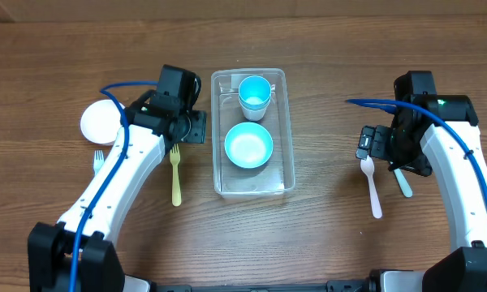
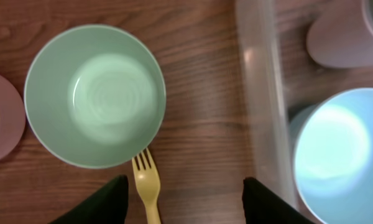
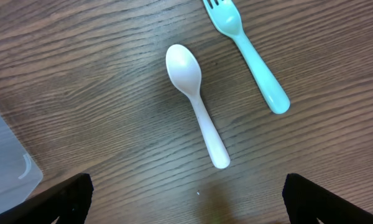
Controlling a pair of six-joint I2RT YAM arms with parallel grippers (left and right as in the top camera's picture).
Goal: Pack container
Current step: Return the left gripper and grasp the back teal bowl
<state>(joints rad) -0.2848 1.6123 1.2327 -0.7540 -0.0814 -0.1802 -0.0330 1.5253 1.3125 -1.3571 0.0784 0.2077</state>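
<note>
The container (image 1: pixel 256 183) sits mid-frame overhead, holding a blue bowl (image 1: pixel 248 145) and cup (image 1: pixel 255 94); the left gripper (image 2: pixel 183 202) is partly open above the yellow fork (image 2: pixel 148 183); the right gripper (image 3: pixel 189 202) gapes wide above the white spoon (image 3: pixel 198 115), likely lining up pickups.

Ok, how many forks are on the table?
3: yellow plastic fork left of the clear plastic container, white fork beside the left arm, teal fork by the right arm. Others may be hidden.

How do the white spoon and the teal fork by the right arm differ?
The white spoon ends in a smooth oval bowl; the teal fork ends in tines. The spoon is white, the fork teal. Both lie flat on the wooden table, apart, outside the container.
</note>
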